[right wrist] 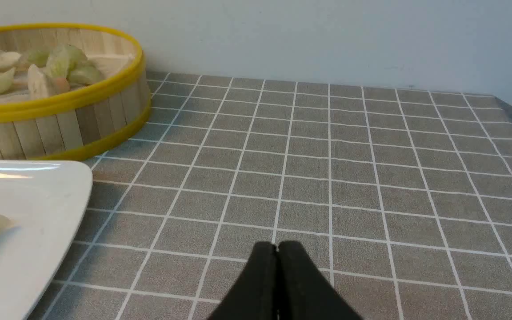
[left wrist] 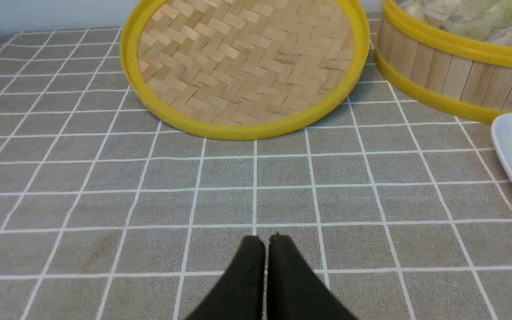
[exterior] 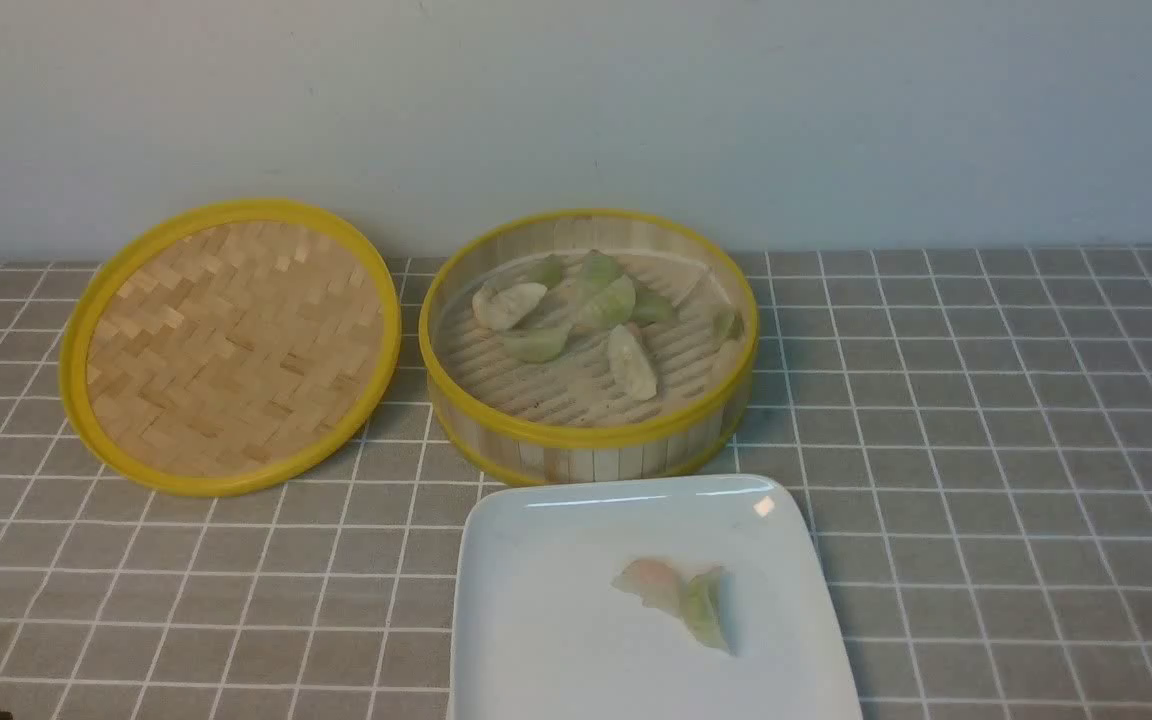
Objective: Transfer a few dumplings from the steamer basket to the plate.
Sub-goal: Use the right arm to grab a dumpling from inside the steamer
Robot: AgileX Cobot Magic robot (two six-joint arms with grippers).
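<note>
The worktop is covered by a grey cloth (exterior: 986, 450) with a white grid, bounded at its far edge by a pale wall (exterior: 576, 100). The steamer basket (exterior: 576, 460) is recorded near the middle of the far edge, uncovered, with several dumplings (exterior: 632, 362) on its slatted floor: mostly light green, two or three pale white, clustered toward the far side and the right wall. The lid (exterior: 231, 345) is noted just beside the basket toward the far left corner, woven inner face shown; it is propped at its far rim. The plate (exterior: 556, 620) is set at the near edge, directly in front of the basket and close to its wall, with its near part cut off by the frame. Two dumplings are observed on the plate, right of its centre: a pinkish dumpling (exterior: 648, 583) and a green dumpling (exterior: 704, 607), touching at one end. The left gripper (left wrist: 266, 240) is seen only in its wrist view, over bare cloth on the near side of the lid; its black fingertips are pressed together with only a hairline seam between them, and nothing is held. The right gripper (right wrist: 277, 246) is likewise seen over bare cloth to the right of the plate, fingertips closed fully against each other, nothing gripped. Neither gripper is in contact with the cloth.
</note>
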